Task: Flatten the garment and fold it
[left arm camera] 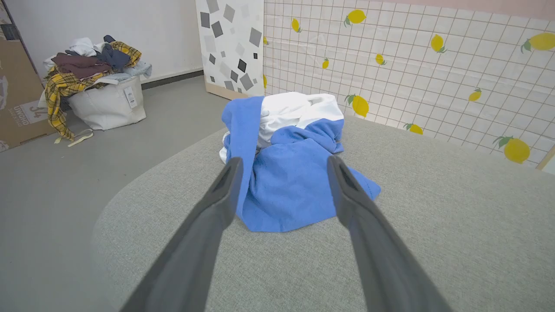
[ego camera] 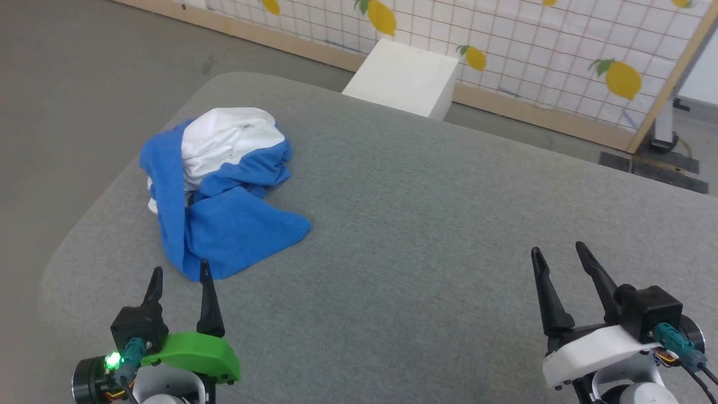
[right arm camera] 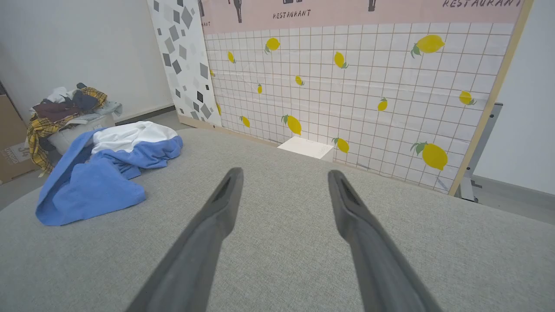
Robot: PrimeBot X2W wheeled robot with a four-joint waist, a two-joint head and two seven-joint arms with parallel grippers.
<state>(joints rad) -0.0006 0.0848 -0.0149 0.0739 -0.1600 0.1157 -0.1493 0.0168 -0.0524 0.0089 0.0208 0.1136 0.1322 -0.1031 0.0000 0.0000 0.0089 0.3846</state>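
Observation:
The garment [ego camera: 219, 191] lies crumpled in a heap on the grey table's left side, white body on top and bright-blue sleeves wrapped around and spilling toward me. My left gripper [ego camera: 179, 271] is open just short of the heap's near blue edge, touching nothing. Through the left wrist view the garment [left arm camera: 286, 173] sits straight ahead between the spread fingers [left arm camera: 217, 203]. My right gripper [ego camera: 558, 249] stands open over bare table at the lower right, far from the cloth. The right wrist view has the garment [right arm camera: 104, 173] off to the left.
The grey padded table [ego camera: 420, 213] has a rounded left corner and edge close to the heap. A white box [ego camera: 404, 76] stands on the floor behind it, before a lemon-print screen [ego camera: 533, 50]. A laundry basket [left arm camera: 106, 102] piled with clothes sits on the floor left.

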